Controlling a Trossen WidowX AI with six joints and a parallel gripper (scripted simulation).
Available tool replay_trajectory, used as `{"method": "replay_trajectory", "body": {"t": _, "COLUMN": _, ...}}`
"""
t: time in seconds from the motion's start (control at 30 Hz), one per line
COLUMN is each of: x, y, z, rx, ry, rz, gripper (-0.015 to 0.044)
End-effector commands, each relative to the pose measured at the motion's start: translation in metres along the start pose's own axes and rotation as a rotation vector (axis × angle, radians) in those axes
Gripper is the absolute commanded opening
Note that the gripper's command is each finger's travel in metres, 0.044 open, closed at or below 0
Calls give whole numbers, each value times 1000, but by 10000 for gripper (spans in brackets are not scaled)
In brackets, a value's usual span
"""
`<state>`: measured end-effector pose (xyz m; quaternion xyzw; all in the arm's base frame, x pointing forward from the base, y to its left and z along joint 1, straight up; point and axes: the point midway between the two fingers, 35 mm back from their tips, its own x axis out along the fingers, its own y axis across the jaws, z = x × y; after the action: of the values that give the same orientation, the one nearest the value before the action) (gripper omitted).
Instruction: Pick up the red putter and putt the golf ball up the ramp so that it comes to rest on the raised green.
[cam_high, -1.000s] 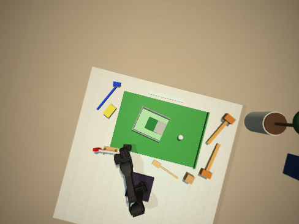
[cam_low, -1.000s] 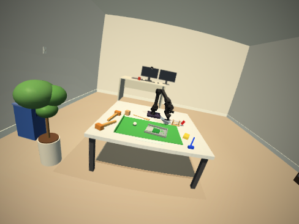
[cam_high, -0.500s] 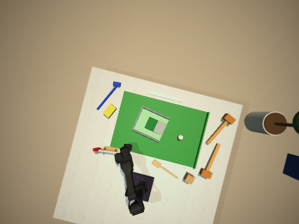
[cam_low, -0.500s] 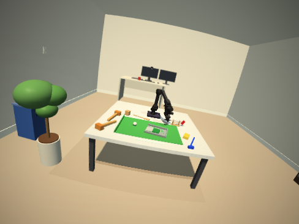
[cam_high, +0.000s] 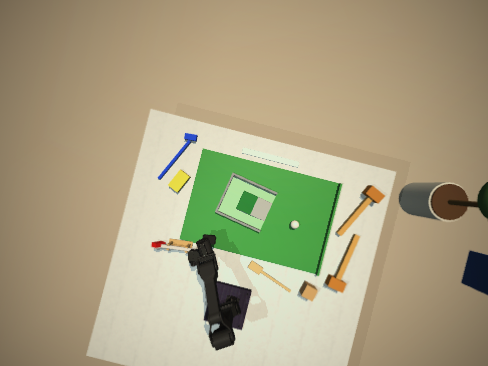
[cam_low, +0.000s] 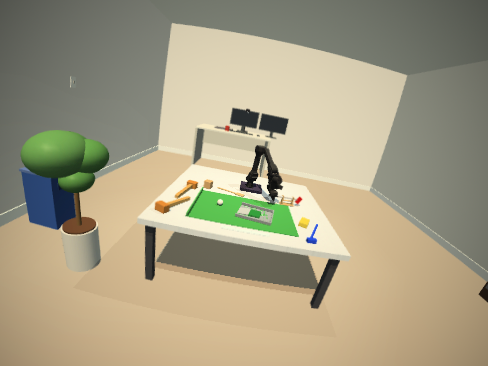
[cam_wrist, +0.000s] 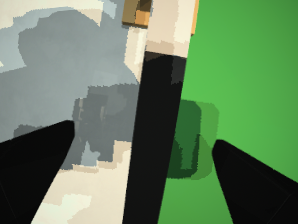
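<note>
Progress is at the very first step: the gripper (cam_wrist: 143, 163) straddles the dark grip end of the red putter (cam_high: 172, 244), fingers wide on either side and not yet clamped, so nothing is held. The putter lies on a small wooden stand on the white table (cam_high: 135, 300) beside the near-left edge of the green mat (cam_high: 300, 200), its red head pointing away from the mat. The golf ball (cam_high: 294, 224) sits untouched on the mat, well apart from the arm, on the ramp side of the raised green (cam_high: 247, 202). Closing on the shaft, lifting, carrying the putter over to the ball and striking it up the ramp all remain, by this judgement.
</note>
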<state>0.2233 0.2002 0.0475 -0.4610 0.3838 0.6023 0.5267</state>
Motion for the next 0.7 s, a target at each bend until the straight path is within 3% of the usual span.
{"method": "replay_trajectory", "body": {"t": 0.0, "x": 0, "y": 0, "z": 0, "rx": 0, "ry": 0, "rz": -1, "gripper": 335}}
{"method": "replay_trajectory", "body": {"t": 0.37, "x": 0, "y": 0, "z": 0, "rx": 0, "ry": 0, "rz": -1, "gripper": 46}}
{"method": "replay_trajectory", "body": {"t": 0.67, "x": -3, "y": -1, "z": 1, "rx": 0, "ry": 0, "rz": -1, "gripper": 0}}
